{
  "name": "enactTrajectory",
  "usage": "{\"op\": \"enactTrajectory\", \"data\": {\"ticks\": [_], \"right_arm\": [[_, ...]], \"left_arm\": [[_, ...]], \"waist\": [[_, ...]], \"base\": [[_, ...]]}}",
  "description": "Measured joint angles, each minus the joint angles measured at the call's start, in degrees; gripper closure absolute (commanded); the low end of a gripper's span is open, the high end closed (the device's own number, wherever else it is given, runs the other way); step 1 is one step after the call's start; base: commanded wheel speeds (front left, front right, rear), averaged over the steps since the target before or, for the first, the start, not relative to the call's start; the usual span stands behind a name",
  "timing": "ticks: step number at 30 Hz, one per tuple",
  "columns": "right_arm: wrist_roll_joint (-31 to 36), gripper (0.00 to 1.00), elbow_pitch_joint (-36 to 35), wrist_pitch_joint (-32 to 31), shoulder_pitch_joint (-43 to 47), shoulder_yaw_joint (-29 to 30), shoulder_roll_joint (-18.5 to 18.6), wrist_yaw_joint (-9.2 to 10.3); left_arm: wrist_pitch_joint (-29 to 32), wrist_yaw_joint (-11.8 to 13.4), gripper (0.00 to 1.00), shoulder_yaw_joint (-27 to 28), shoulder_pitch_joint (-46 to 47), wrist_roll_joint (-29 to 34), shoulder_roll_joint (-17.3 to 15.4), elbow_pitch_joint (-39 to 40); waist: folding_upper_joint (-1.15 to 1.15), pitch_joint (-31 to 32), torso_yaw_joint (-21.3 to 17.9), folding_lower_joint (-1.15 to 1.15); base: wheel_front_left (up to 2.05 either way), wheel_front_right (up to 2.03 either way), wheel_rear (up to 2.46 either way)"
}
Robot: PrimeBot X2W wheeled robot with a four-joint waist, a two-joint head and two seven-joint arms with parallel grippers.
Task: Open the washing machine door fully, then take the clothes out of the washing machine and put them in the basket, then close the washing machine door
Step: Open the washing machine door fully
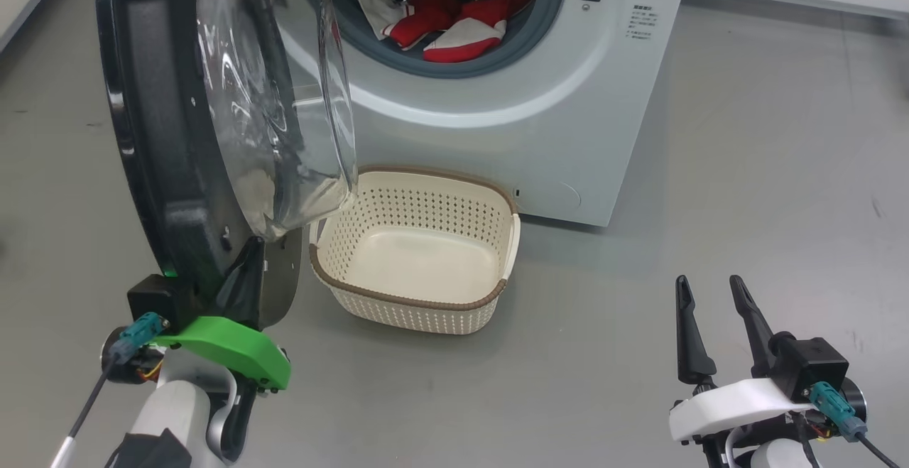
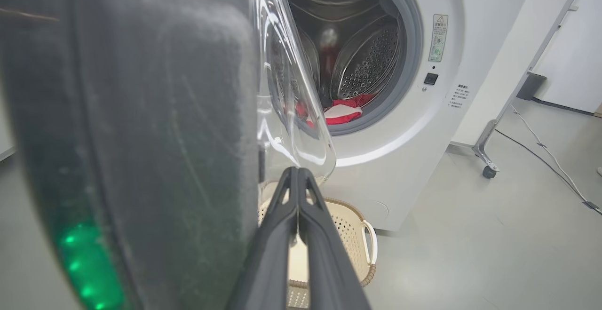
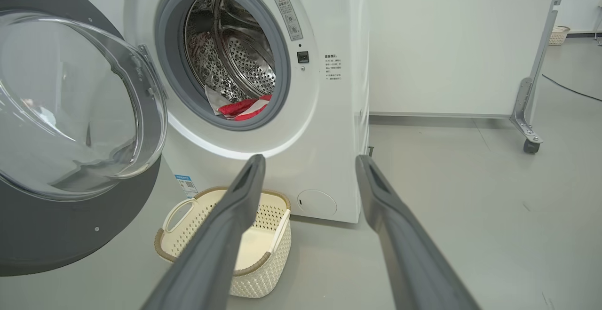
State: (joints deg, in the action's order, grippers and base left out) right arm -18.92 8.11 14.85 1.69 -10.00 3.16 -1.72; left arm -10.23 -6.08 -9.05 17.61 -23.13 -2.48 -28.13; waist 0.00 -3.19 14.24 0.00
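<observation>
The left gripper (image 2: 297, 172) is seen with its two dark fingers pressed together and nothing between them, held close beside the lower inner face of the washing machine door (image 1: 142, 134); whether contact is made cannot be told. The right gripper (image 1: 709, 285) is held low over the grey floor (image 1: 746, 170) with its fingers spread wide and nothing grasped, well apart from the machine. The door is swung open, its clear glass bowl overhanging one corner of the basket (image 1: 412, 302), which is set on the floor just before the washing machine (image 1: 554, 134). The clothes (image 1: 454, 28), red and white, are lying at the bottom of the drum's mouth.
</observation>
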Motion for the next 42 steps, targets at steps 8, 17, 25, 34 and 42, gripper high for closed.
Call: {"op": "enactTrajectory", "data": {"ticks": [8, 17, 25, 34, 42], "right_arm": [[1.02, 0.0, 0.14, 0.0, -0.18, -1.59, 0.0, -0.26], [2.16, 0.0, 0.99, 0.0, -1.88, -2.79, 0.12, -0.74], [3.09, 0.0, 1.12, -0.02, -4.17, -3.05, 0.66, -0.74], [4.54, 0.0, 0.78, -1.01, -6.11, -3.63, 0.92, -0.73], [5.45, 0.0, -0.16, -1.52, -8.84, -3.99, 1.18, -0.66]], "left_arm": [[-1.19, 0.78, 1.0, 2.98, 0.87, -1.27, -0.41, -0.09], [-2.46, 2.32, 1.0, 8.96, 1.18, -3.82, -3.33, -0.22], [-3.03, 3.33, 1.0, 14.85, 1.19, -6.31, -6.8, -0.67], [-3.53, 3.34, 1.0, 18.41, 3.19, -7.53, -10.69, -0.73], [-3.54, 3.27, 1.0, 21.95, 6.04, -9.65, -13.48, -1.53]], "waist": [[0.0, -2.73, 2.34, 0.0], [0.0, -6.58, 3.68, 0.0], [0.0, -9.35, 3.78, 0.0], [0.0, -13.25, 2.73, 0.0], [0.0, -17.62, 1.34, 0.0]], "base": [[0.0, 0.0, 0.0], [0.0, 0.0, 0.0], [0.0, 0.0, 0.0], [0.0, 0.0, 0.0], [0.0, 0.0, 0.0]]}}
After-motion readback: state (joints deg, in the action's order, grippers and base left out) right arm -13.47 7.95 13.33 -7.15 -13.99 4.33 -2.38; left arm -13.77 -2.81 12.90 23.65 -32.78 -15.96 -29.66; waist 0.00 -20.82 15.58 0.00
